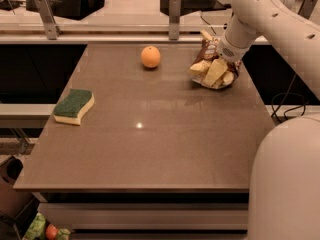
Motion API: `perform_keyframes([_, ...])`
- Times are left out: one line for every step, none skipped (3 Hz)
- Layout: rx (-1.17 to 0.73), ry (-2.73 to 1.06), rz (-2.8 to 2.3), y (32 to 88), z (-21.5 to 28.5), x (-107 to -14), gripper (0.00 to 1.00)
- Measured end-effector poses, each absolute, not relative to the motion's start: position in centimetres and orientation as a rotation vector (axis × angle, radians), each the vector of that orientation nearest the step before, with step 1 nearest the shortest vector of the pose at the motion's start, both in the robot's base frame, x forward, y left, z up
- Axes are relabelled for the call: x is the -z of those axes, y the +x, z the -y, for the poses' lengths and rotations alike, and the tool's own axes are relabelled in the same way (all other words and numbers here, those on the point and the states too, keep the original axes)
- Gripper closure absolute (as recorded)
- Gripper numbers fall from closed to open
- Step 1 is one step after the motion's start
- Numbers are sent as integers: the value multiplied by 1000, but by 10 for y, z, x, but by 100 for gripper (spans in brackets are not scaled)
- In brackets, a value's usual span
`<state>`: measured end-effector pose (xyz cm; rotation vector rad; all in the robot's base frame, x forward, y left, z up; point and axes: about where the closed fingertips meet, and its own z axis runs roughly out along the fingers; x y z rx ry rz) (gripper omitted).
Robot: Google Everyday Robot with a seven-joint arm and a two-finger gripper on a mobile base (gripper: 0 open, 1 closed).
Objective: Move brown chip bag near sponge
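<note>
Here's the arm reaching in from the right, and the gripper [218, 70] is down on the brown chip bag [209, 48] at the far right side of the table [160, 154], pressed in among the crumpled foil; whether it has the bag clamped or is merely resting there, I cannot tell. The orange [150, 56] sits just to the bag's left, and the sponge [74, 106] lies well apart by the table's left edge, green side up
</note>
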<state>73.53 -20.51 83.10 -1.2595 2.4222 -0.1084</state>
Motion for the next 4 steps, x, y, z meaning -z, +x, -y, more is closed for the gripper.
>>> perform_keyframes([108, -1260, -2422, 735, 205, -831, 100])
perform_keyframes([93, -1259, -2419, 735, 205, -830, 100])
perform_keyframes([93, -1259, -2419, 735, 205, -831, 100])
perform_keyframes([133, -1234, -2414, 724, 215, -850, 100])
